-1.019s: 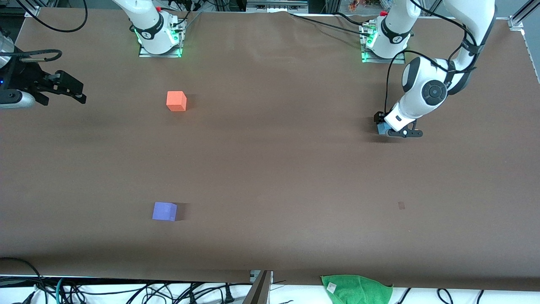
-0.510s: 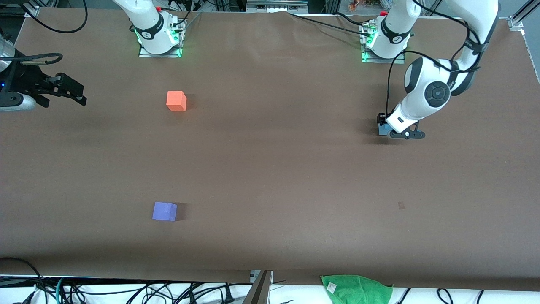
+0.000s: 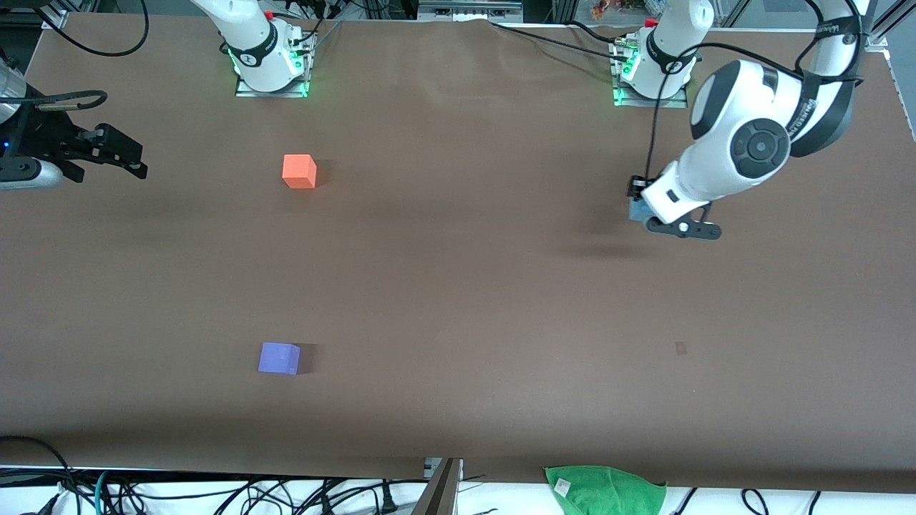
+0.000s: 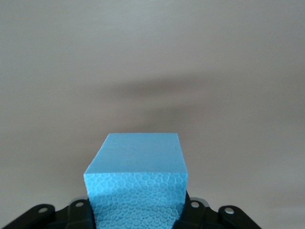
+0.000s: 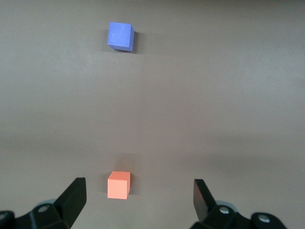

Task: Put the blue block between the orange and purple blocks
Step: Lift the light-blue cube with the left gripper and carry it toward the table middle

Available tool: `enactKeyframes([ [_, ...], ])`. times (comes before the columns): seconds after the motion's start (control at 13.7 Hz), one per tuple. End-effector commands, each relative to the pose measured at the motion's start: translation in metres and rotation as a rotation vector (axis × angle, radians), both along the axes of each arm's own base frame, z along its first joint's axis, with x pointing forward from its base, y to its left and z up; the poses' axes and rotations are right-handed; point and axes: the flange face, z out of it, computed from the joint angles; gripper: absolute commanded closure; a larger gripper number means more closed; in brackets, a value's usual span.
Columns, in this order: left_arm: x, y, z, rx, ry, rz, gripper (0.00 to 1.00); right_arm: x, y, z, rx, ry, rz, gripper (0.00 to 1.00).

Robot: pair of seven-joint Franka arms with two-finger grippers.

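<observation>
My left gripper (image 3: 638, 209) is shut on the sky-blue block (image 3: 637, 211) and holds it lifted above the table near the left arm's end; the block fills the space between the jaws in the left wrist view (image 4: 137, 183). The orange block (image 3: 299, 172) sits on the table toward the right arm's end, close to the bases. The purple block (image 3: 279, 357) lies nearer the front camera than the orange one. Both show in the right wrist view, orange (image 5: 118, 185) and purple (image 5: 120, 36). My right gripper (image 3: 132, 163) is open and empty, waiting at the right arm's end of the table.
A green cloth (image 3: 607, 489) lies past the table's front edge. Cables run along that edge. A small dark mark (image 3: 680, 348) is on the brown table surface (image 3: 458, 286).
My left gripper has risen off the table with the blue block in it; its shadow now lies apart below it. The right arm has barely moved.
</observation>
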Motion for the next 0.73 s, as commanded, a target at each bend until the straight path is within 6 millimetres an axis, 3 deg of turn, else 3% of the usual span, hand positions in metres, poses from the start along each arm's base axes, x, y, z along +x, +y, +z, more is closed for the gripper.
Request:
enactKeyframes([
  [0.0, 0.021, -0.084, -0.006, -0.037, 0.038, 0.068, 0.9, 0.0, 0.0, 0.0, 0.014, 0.005, 0.016, 0.01],
  [0.15, 0.018, -0.167, -0.022, -0.026, 0.048, 0.114, 0.9, 0.0, 0.0, 0.0, 0.014, 0.005, 0.016, 0.01],
  [0.22, 0.013, -0.2, -0.039, 0.003, 0.051, 0.114, 0.9, 0.001, 0.0, 0.0, 0.013, 0.001, 0.014, 0.01],
  [0.36, 0.002, -0.245, -0.077, 0.054, -0.011, 0.126, 0.9, 0.001, 0.002, 0.0, 0.012, 0.002, 0.014, 0.01],
  [0.44, 0.0, -0.261, -0.091, 0.032, -0.056, 0.147, 0.9, 0.0, 0.002, 0.0, 0.012, 0.004, 0.013, 0.01],
  [0.66, -0.009, -0.283, -0.134, 0.016, -0.081, 0.139, 0.9, 0.002, -0.001, 0.001, 0.0, -0.004, 0.002, 0.01],
])
